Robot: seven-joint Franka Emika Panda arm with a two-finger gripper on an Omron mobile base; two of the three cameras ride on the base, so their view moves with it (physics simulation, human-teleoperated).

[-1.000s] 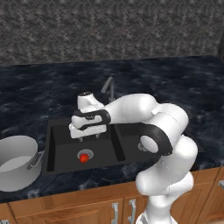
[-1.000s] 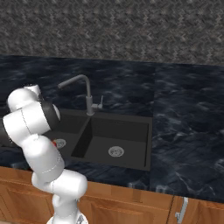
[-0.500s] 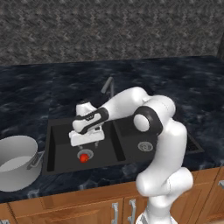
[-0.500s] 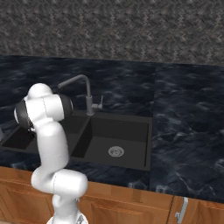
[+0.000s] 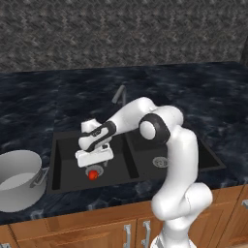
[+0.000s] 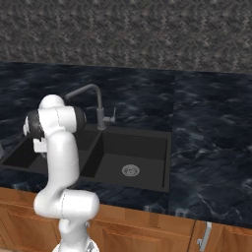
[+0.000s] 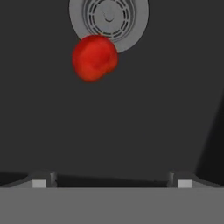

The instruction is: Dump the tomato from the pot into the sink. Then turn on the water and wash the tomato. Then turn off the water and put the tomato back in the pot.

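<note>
left base view shows the gripper (image 5: 95, 165) lowered over the past second, wide-open and empty, above the tomato (image 5: 91, 174) by the left sink (image 5: 58, 164) drain (image 7: 109, 19), indicating retrieval toward the pot (image 5: 17, 179).

Sink (image 5: 63, 140) set into the surface (image 5: 193, 101); two basins side by side with a divider between. Tomato (image 5: 92, 174) in the left basin, on the floor, overlapping the edge of that basin's drain (image 7: 109, 17). Pincer (image 5: 95, 167) inside the left basin, above and to one side of the tomato, apart from it. Pot (image 5: 19, 179) on the surface, just left of the sink, near the front edge. Faucet (image 6: 93, 98) behind the sink at the divider. Right basin's drain (image 6: 130, 171) central in its floor.
</note>
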